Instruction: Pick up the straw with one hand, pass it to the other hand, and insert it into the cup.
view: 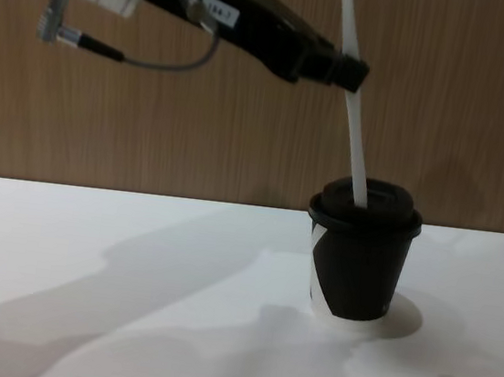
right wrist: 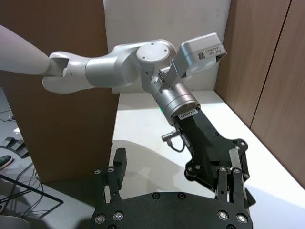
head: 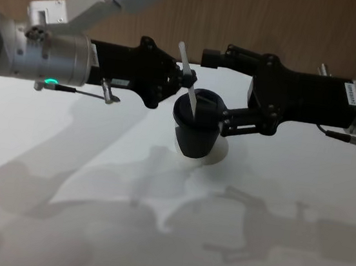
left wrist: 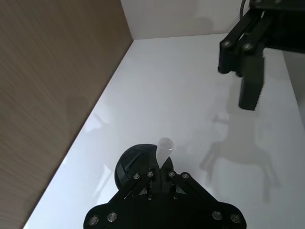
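Observation:
The black cup [head: 194, 134] [view: 357, 266] with a domed lid stands mid-table. The white straw [head: 188, 79] [view: 356, 128] leans over it, its lower end touching the lid's top [left wrist: 136, 162]; whether it has gone in I cannot tell. My left gripper [head: 189, 80] [view: 345, 71] [left wrist: 159, 171], silver-wristed with a green light, is shut on the straw above the lid. The straw's open upper end [left wrist: 165, 143] points at the left wrist camera. My right gripper [head: 217, 89] [right wrist: 175, 183] is open, one finger [head: 230, 123] beside the cup's right side, the other behind it.
The cup rests on the white tabletop. A wooden wall [head: 257, 19] runs close behind the cup and both arms. White tabletop [head: 152, 234] stretches toward me in front of the cup.

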